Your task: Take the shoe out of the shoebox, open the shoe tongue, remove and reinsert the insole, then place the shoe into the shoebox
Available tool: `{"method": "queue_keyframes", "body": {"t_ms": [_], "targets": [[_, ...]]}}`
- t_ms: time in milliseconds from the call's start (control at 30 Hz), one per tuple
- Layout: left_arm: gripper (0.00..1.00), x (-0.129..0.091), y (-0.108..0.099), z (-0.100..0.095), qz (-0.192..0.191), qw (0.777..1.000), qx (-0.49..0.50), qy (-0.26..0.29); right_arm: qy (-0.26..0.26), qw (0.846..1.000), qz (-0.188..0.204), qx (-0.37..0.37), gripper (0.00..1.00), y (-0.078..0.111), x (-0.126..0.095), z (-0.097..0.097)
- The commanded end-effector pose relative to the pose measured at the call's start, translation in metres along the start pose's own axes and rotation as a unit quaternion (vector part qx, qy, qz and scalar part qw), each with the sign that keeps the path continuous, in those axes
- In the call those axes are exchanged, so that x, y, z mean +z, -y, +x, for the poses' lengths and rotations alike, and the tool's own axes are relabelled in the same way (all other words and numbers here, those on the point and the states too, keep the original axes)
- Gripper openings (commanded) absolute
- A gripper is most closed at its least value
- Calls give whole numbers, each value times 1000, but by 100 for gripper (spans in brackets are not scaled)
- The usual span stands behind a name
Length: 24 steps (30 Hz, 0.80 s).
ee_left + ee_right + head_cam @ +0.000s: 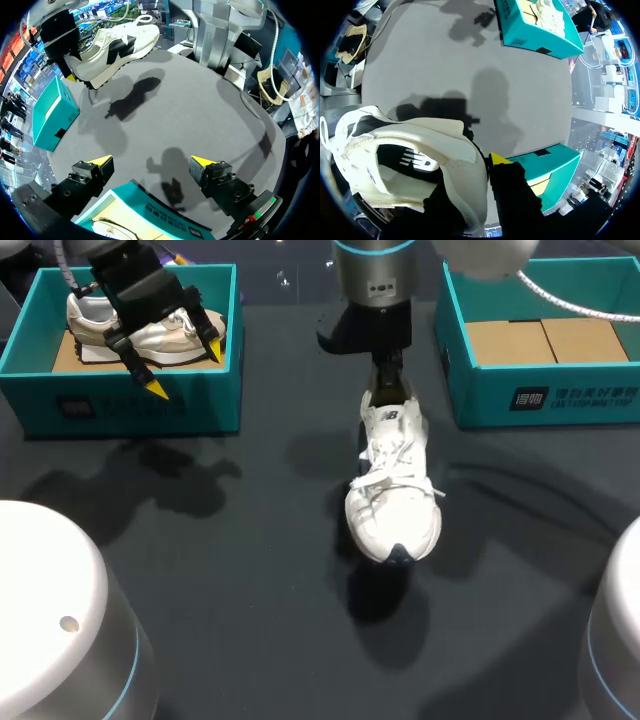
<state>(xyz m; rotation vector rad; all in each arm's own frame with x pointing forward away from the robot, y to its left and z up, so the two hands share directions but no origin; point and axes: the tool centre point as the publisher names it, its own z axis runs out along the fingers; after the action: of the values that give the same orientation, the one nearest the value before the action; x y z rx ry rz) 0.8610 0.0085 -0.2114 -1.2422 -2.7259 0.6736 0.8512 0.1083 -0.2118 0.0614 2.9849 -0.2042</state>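
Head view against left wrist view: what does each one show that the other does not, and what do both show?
Only the head view: most of the beige shoe in the left shoebox, and the laces of the white shoe. Only the left wrist view: that shoe's side with black markings. Both: the right pincer holding the white shoe, and the open left pincer.

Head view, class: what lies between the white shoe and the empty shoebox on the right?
Nothing: the head view shows only bare table between the white shoe and the empty shoebox.
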Motion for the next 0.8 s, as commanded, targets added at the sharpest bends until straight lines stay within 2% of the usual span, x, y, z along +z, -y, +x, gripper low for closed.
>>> {"method": "queue_keyframes", "body": {"t_ms": [33, 333, 467, 800], "targets": [[100, 0, 0, 1, -1, 1000, 0, 0, 6, 1000, -6, -6, 0, 41, -28, -13], [100, 0, 0, 1, -1, 1000, 0, 0, 17, 999, 15, -23, 0, 107, -47, -63], [100, 0, 0, 1, -1, 1000, 0, 0, 31, 999, 8, -11, 0, 140, -47, -85], [100, 0, 0, 1, -1, 1000, 0, 0, 31, 999, 8, -11, 0, 140, -47, -85]]}}
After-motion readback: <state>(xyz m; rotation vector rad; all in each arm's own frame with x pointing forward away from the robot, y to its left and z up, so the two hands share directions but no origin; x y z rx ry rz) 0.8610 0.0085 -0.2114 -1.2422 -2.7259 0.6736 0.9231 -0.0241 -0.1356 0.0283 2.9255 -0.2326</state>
